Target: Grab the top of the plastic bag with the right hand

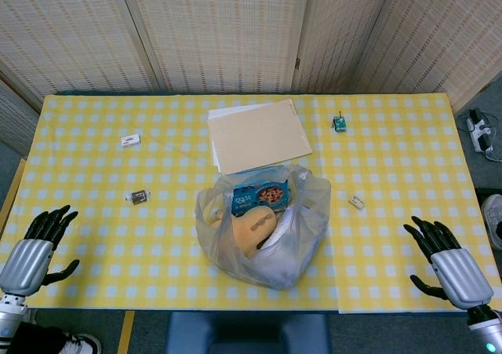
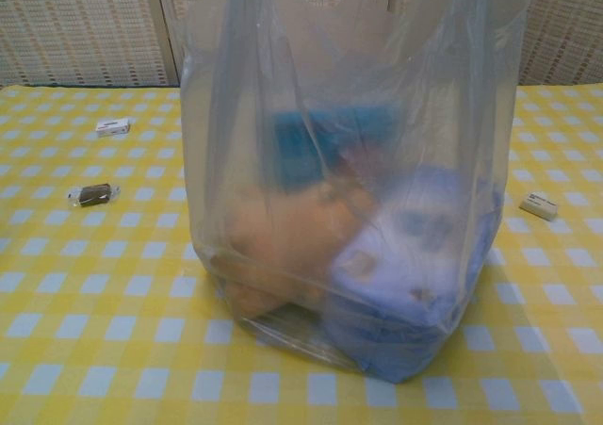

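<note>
A clear plastic bag [image 1: 263, 227] stands near the front middle of the yellow checked table [image 1: 392, 158], its mouth open upward. Inside lie a blue cookie pack, an orange item and a white-blue packet. In the chest view the plastic bag [image 2: 349, 189] fills the middle of the frame. My right hand [image 1: 443, 260] rests over the table's front right corner, fingers spread, holding nothing, well right of the bag. My left hand [image 1: 39, 248] lies at the front left edge, also spread and empty. Neither hand shows in the chest view.
A tan folder on white paper [image 1: 257, 134] lies just behind the bag. Small items are scattered: a white eraser [image 1: 130, 140], a dark wrapped candy [image 1: 138, 196], a small teal object [image 1: 340, 123], and a pale eraser [image 1: 357, 202]. Woven screens stand behind the table.
</note>
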`<state>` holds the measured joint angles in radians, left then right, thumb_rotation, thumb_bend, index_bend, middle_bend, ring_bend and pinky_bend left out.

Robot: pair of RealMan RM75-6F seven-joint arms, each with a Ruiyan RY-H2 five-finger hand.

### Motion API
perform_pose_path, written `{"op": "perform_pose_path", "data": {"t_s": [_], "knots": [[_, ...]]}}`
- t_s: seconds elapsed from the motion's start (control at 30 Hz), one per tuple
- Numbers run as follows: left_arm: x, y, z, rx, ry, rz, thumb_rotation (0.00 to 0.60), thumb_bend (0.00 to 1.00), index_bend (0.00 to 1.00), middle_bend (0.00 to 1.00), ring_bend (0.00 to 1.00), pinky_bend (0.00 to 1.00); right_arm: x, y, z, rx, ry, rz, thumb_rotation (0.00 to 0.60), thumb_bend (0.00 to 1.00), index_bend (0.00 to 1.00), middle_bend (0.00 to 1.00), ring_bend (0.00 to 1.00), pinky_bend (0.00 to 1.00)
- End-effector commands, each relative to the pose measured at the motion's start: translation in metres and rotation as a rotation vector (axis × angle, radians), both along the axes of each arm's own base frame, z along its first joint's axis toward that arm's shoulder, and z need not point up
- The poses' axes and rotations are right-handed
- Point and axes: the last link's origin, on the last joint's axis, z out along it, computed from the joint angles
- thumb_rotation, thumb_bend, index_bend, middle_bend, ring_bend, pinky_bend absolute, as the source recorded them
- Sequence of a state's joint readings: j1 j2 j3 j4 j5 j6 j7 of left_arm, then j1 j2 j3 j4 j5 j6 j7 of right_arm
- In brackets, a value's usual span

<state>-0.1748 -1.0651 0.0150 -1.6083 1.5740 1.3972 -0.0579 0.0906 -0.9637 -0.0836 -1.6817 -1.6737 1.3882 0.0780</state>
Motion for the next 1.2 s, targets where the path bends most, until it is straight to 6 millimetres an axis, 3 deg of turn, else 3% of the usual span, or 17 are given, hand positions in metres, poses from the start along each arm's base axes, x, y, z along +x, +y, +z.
{"op": "perform_pose_path", "data": {"t_s": [0.03, 0.23, 0.4, 0.7, 0.87, 1.2], "knots": [[0.0, 0.0, 0.0, 0.0, 0.0, -0.001, 0.6, 0.32, 0.01, 0.05, 0.05, 0.01, 0.0, 0.0, -0.001, 0.006, -0.002, 0.001, 0.6, 0.29, 0.0, 0.0, 0.0, 0.0], [0.003, -0.002, -0.001, -0.001, 0.0, -0.013, 0.6, 0.32, 0.01, 0.05, 0.05, 0.01, 0.001, -0.001, -0.002, 0.021, -0.036, 0.009, 0.6, 0.29, 0.0, 0.0, 0.0, 0.0], [0.005, -0.004, 0.001, 0.008, -0.008, -0.026, 0.6, 0.32, 0.01, 0.05, 0.05, 0.01, 0.005, -0.013, -0.002, 0.048, -0.174, 0.087, 0.6, 0.29, 0.0, 0.0, 0.0, 0.0], [0.003, -0.001, -0.001, -0.005, -0.007, -0.019, 0.6, 0.32, 0.01, 0.05, 0.05, 0.01, 0.028, -0.043, 0.007, 0.16, -0.621, 0.274, 0.6, 0.29, 0.0, 0.0, 0.0, 0.0], [0.006, -0.001, -0.004, -0.009, -0.003, -0.029, 0.6, 0.32, 0.01, 0.05, 0.05, 0.01, 0.042, -0.053, 0.003, 0.222, -0.714, 0.338, 0.6, 0.29, 0.0, 0.0, 0.0, 0.0], [0.004, -0.001, -0.002, -0.013, -0.009, -0.021, 0.6, 0.32, 0.01, 0.05, 0.05, 0.01, 0.063, -0.084, -0.008, 0.37, -1.161, 0.28, 0.6, 0.29, 0.0, 0.0, 0.01, 0.0]]}}
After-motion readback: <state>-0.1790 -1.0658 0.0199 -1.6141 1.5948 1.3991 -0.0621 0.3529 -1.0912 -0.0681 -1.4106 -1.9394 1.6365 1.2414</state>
